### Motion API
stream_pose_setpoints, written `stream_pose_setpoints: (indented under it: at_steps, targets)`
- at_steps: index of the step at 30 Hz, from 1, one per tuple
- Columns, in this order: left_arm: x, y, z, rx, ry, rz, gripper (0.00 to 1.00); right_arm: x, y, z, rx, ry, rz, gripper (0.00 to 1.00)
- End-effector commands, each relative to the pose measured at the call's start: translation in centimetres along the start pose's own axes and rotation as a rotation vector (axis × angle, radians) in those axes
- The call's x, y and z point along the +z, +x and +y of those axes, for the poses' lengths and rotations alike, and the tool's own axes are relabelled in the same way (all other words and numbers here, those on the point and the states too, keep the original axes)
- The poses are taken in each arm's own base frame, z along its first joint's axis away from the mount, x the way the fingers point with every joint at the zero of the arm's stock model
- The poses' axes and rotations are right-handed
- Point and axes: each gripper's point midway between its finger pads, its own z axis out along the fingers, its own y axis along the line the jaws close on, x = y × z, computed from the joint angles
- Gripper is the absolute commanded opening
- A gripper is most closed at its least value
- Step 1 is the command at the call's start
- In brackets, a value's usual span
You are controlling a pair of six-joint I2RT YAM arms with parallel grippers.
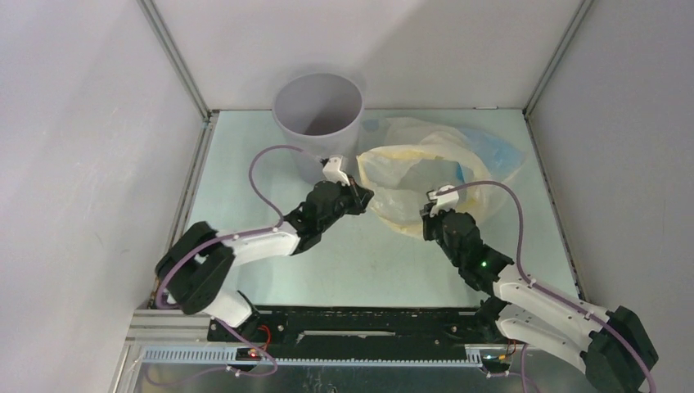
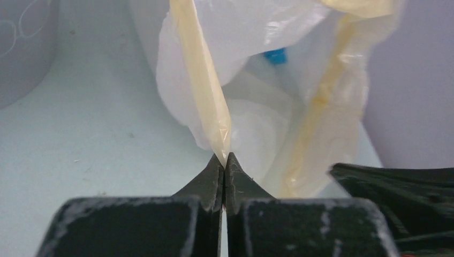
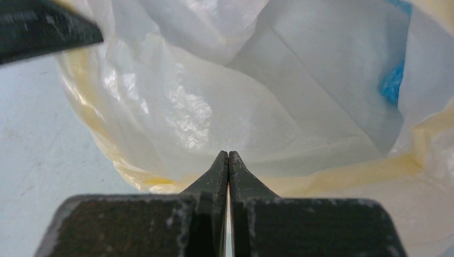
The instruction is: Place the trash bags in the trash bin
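Closest to you, your left claw [image 2: 225,158] is squeezed shut on the folded rim of the yellow bag [image 1: 409,176]. Your right claw [image 3: 228,155] is squeezed shut too, and it looks to be pinching the near rim of the same bag. Between them the bag's mouth stands open on the desk [image 1: 245,180].

The yellow bag is the one you want. The blue one shows as a bit of blue at the far right of the yellow bag. You cannot tell if it lies inside the yellow bag or under it.

I think the step now is to hold the yellow bag's mouth open and bring it to the bin. Lift both claws together and slowly. The plastic is thin, so it may slip or tear if one claw pulls harder. Watch the open mouth as you lift.

The bin [image 1: 327,141] stands at the far left, just beside the left claw. Its open top faces up.

Count: two claws, one yellow bag, one blue bag, one bin.
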Motion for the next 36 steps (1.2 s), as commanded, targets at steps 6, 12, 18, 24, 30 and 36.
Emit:
stream_pose_setpoints:
  at_steps: [6,12,18,24,30,36]
  targets:
    - [-6.5,-3.7,-4.2,-0.032,0.16,-0.017,0.0,0.6,-2.1,1.4,-0.164,0.054,-0.037,0.0]
    - [-10.3,-4.8,-3.5,-0.014,0.138,-0.05,0.0,2.0,-1.4,2.5,-0.319,0.107,0.06,0.0]
    - [-13.0,-5.4,-3.4,0.021,0.151,-0.057,0.0,4.5,-0.2,3.9,-0.427,0.117,0.194,0.0]
    - [-14.2,-5.4,-2.8,0.031,0.14,-0.069,0.0,6.2,2.1,3.9,-0.631,0.204,0.33,0.0]
    - [-14.4,-4.7,-2.8,0.033,0.156,-0.052,0.0,8.2,4.4,1.1,-0.6,0.276,0.524,0.0]
    - [-14.6,-4.6,-3.4,0.015,0.195,-0.051,0.0,9.3,6.0,-2.2,-0.506,0.349,0.666,0.0]
